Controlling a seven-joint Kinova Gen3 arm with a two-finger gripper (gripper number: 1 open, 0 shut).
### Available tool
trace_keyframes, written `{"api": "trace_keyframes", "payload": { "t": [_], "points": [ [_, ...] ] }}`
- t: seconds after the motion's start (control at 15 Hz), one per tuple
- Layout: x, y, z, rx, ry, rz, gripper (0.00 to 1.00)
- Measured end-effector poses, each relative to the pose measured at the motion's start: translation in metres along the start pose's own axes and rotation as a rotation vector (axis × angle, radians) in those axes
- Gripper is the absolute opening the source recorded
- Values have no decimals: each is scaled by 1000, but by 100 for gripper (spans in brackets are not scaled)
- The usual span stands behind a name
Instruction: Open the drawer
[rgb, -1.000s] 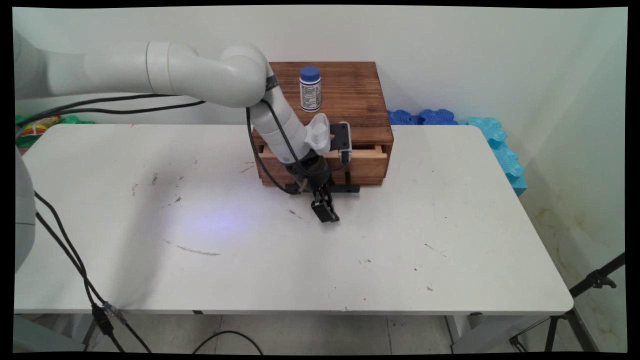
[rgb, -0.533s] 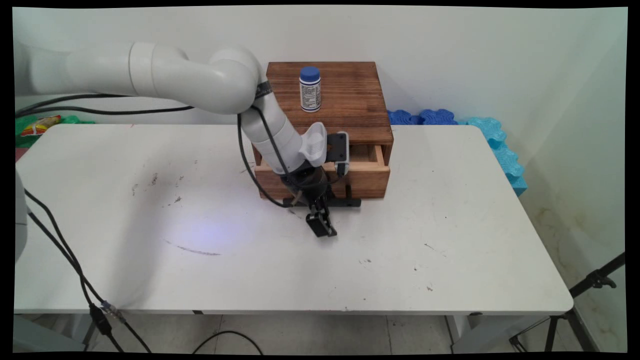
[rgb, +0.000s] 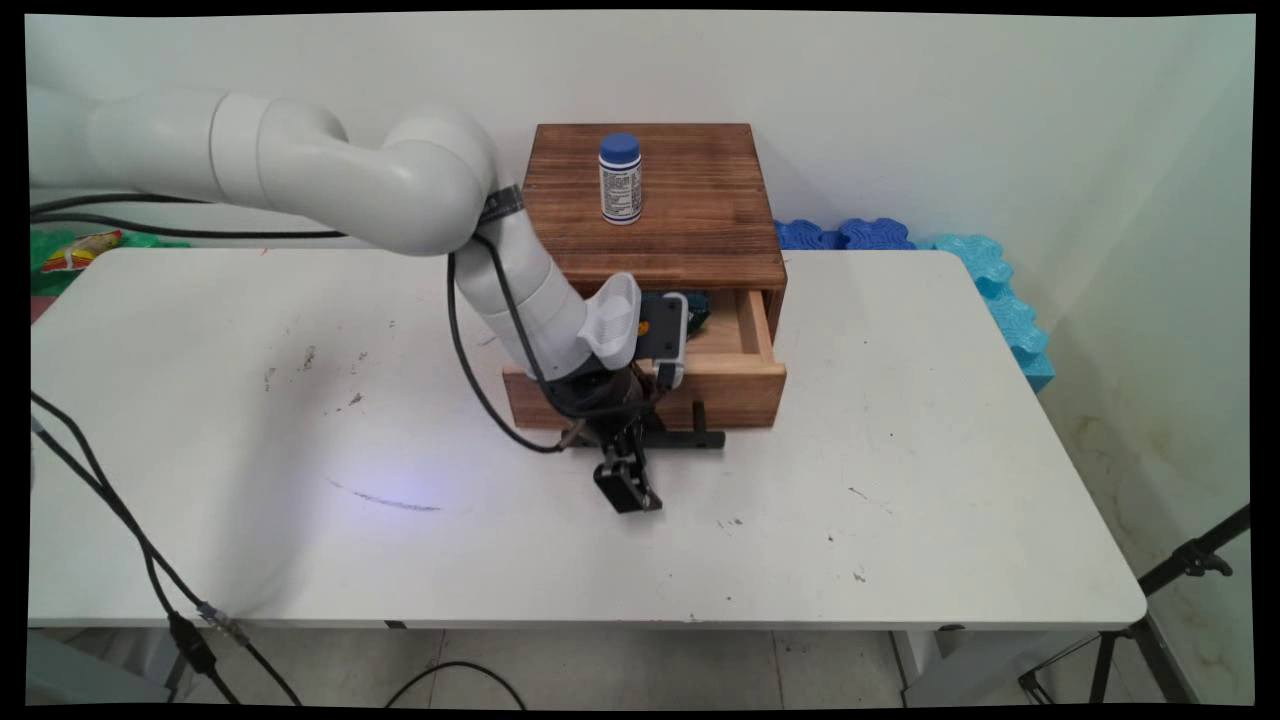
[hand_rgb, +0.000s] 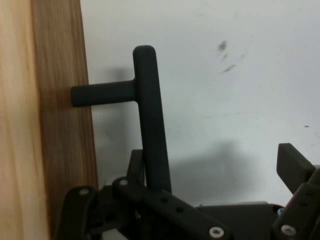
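Gripper spread wide, gripping nothing; black T-handle sits between the fingers, close against one finger. Handle is fixed to the drawer front, pulled partway out of the wooden box. Arm slopes down in front of box, wrist bent low to table. White bottle, blue cap, atop box; label unreadable.

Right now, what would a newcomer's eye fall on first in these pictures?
The white arm reaches down in front of a wooden box at the table's far middle. Its open jaws are at the black handle of the drawer, which stands partly open. A white bottle with a blue cap stands upright on the box's top.
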Motion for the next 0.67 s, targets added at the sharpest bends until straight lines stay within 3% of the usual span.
{"api": "trace_keyframes", "payload": {
  "t": [0.67],
  "points": [
    [-2,43,-2,-31,3,10,100]
  ]
}}
